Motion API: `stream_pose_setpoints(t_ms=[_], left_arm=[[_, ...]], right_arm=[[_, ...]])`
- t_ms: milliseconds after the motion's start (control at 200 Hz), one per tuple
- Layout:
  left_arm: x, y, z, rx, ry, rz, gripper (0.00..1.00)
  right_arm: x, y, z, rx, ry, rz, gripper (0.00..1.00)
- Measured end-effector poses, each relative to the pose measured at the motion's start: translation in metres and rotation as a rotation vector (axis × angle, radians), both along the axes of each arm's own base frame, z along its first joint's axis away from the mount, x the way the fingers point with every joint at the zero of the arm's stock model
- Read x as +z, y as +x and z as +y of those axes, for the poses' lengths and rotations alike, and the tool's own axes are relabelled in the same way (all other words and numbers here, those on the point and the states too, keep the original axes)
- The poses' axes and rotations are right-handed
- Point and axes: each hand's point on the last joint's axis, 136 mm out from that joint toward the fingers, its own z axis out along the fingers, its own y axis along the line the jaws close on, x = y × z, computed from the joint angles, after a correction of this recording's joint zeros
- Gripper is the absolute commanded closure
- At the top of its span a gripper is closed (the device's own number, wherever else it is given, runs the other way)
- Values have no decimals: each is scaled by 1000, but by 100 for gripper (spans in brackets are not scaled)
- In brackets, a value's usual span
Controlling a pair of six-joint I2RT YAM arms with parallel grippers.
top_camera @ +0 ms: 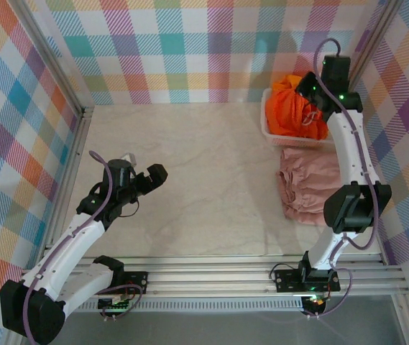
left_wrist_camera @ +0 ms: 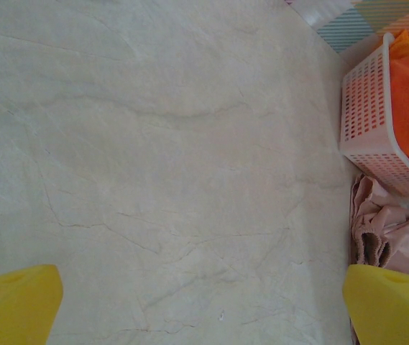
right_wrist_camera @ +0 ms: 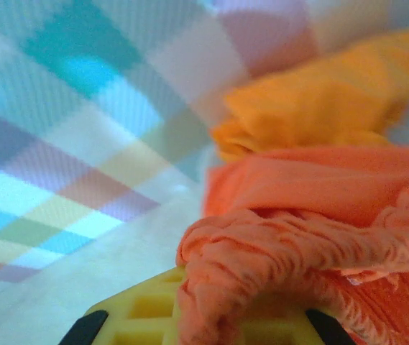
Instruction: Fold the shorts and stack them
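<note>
Right wrist: right claw (right_wrist_camera: 215, 322) pinches orange shorts (right_wrist_camera: 305, 237).

Soft matt cloth, crinkled at the waistband, is seen on the orange shorts (right_wrist_camera: 312, 187) over the gridded plastic fingers (right_wrist_camera: 143, 316); the table (left_wrist_camera: 154, 144) is smooth, matt.

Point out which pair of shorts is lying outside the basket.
The dusty pink pair, roughly folded on the table just on the near side of the white lattice basket; the orange pairs are heaped inside it.
</note>
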Motion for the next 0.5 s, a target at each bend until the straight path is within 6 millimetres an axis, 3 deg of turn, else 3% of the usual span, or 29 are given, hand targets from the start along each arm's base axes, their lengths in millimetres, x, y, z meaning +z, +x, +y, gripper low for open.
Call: stream_pose_setpoints(t_ms=[210,350,425,500], left_arm=[[1,0,0,1,-2,-3,0],[-2,-1,0,3,-2,4,0],[-2,-1,0,5,-5,6,0],[-2,-1,0,8,-8,8,0]], right_arm=[[107,2,11,76,9,-251,100],[159,-9,27,155,52,-374,100],[178,-19,45,213,67,-420,100],[194,-32,79,299,77,-462,100]])
